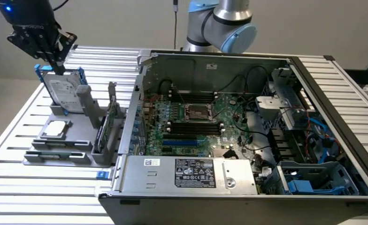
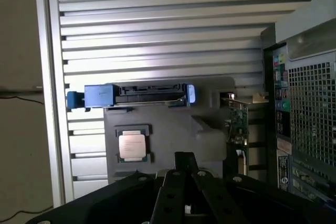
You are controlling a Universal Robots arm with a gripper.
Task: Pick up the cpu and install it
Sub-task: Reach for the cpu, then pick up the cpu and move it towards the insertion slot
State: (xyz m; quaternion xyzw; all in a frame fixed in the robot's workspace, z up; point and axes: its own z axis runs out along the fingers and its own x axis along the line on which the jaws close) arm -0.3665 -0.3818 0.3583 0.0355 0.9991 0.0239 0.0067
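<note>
In the exterior view your pincer (image 1: 57, 65) hangs at the upper left of the frame, fingers drawn together on nothing, just above the upright hard drive (image 1: 65, 89). The cpu (image 1: 57, 127) lies flat in the grey fixture (image 1: 71, 140) on the desk (image 1: 21, 187), lower left, well apart from the socket (image 1: 196, 112). In the wrist view the cpu (image 2: 131, 146) sits in its recess, apart from the closed pincer (image 2: 184, 157). Expect it to be light, stiff and thin, with a slick top and a delicate underside, so take it by two opposite edges.
</note>
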